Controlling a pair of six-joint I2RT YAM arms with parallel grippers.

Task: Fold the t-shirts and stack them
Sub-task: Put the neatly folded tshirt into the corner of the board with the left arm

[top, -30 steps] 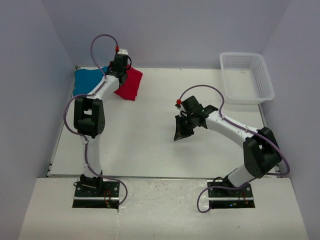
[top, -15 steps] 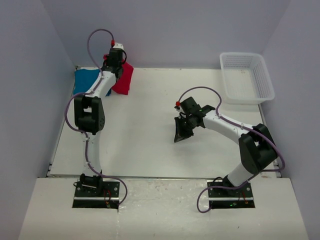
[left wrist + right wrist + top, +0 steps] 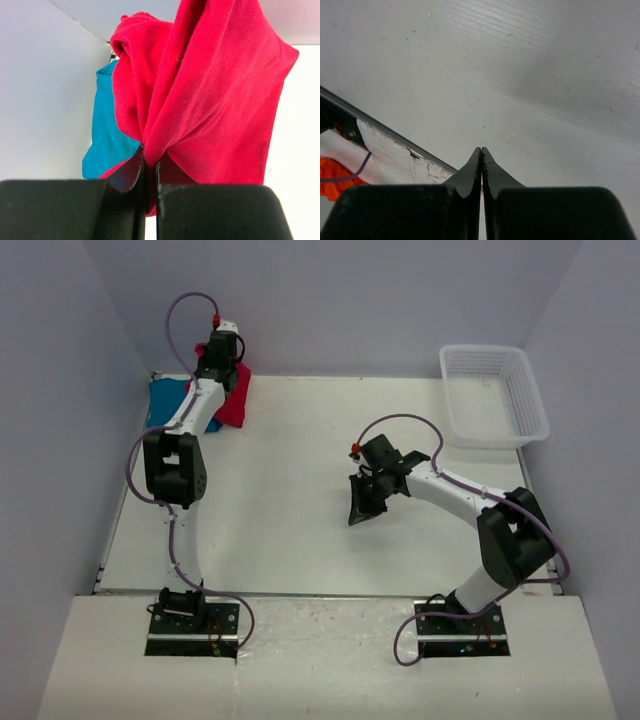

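Your left hand point(image 3: 150, 157) is clamped tight on a gathered fold of the red shirt point(image 3: 210, 90) at the bench's point(image 3: 300, 460) far-left corner. The red cloth bunches out from the pinch. The teal shirt point(image 3: 107, 135) lies just behind it, against the left wall, partly hidden by the red. Your right hand point(image 3: 481, 152) is pinched closed and holds nothing, low over mid-bench, well apart from both shirts. The basket point(image 3: 495, 395) sits far right.

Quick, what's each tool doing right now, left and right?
Left tool: closed on the red t-shirt.
Right tool: closed, holding nothing.
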